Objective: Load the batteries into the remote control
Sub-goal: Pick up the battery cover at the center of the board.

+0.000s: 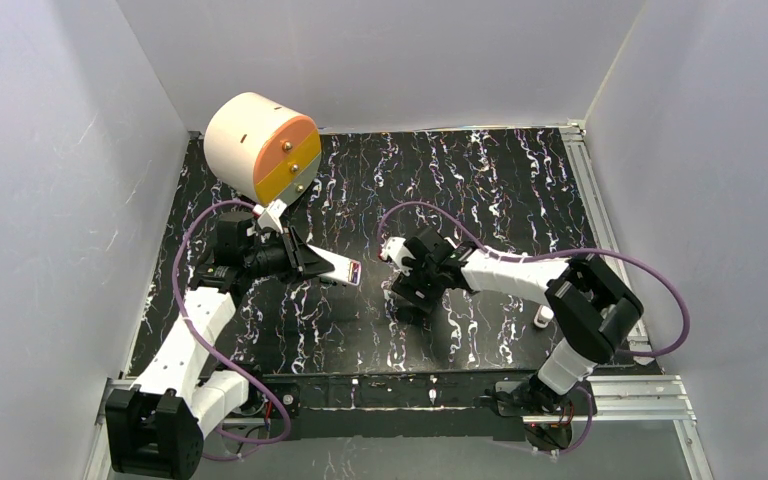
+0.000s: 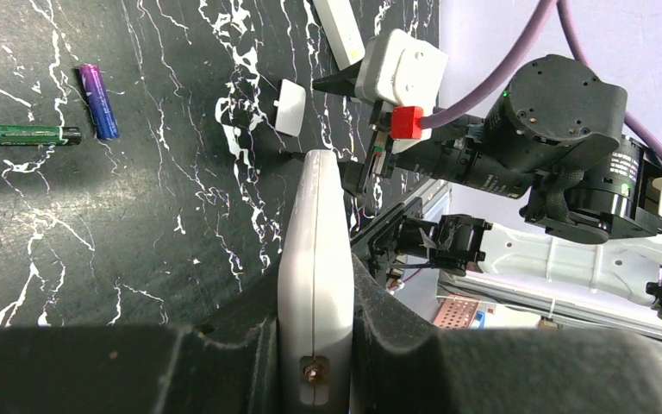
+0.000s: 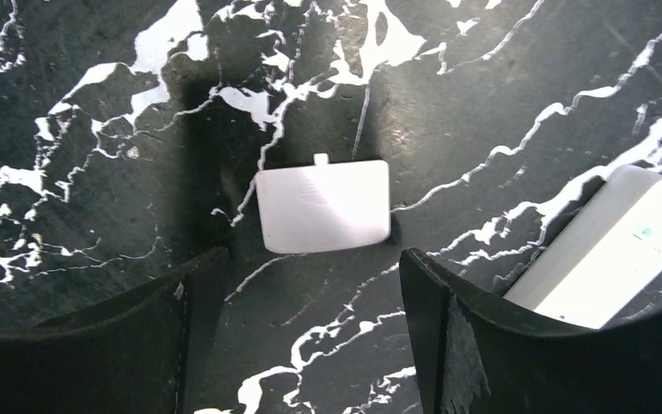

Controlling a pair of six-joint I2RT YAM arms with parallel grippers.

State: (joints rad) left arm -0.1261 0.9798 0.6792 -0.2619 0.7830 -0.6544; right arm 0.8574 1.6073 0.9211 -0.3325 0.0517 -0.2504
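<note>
A dark green battery [image 2: 28, 134] and a purple battery [image 2: 99, 102] lie on the black marbled tabletop [image 2: 138, 233]. They are out past the left gripper's fingertips and off toward the left of its wrist view. The green one lies crosswise. The purple one is angled, with its near end just beside the green one's end. Both are well apart from either gripper.

The remote control [image 2: 315, 250] is clamped in the left gripper [image 2: 315, 297], whose jaws are closed tight on its sides near one end. The wrist camera sees it edge-on, with the rest of the body projecting beyond the fingertips and raised off the tabletop. From overhead, the remote control [image 1: 340, 267] reaches from the left gripper [image 1: 300, 258] toward the right gripper [image 1: 400, 272]. Its dark-marked tip is near that gripper but apart from it.

The right gripper [image 3: 310, 259] hangs low over the tabletop with its jaws spread wide and nothing between them. Just beyond its fingertips, in line with the gap, a white cover plate [image 3: 323, 205] lies flat, with a small tab on its far edge. A second white remote [image 3: 608, 246] lies at the right of this wrist view, partly hidden behind one finger.

Beyond the left gripper, near the far left corner, stands a beige drum [image 1: 260, 145] with an orange and yellow face.
</note>
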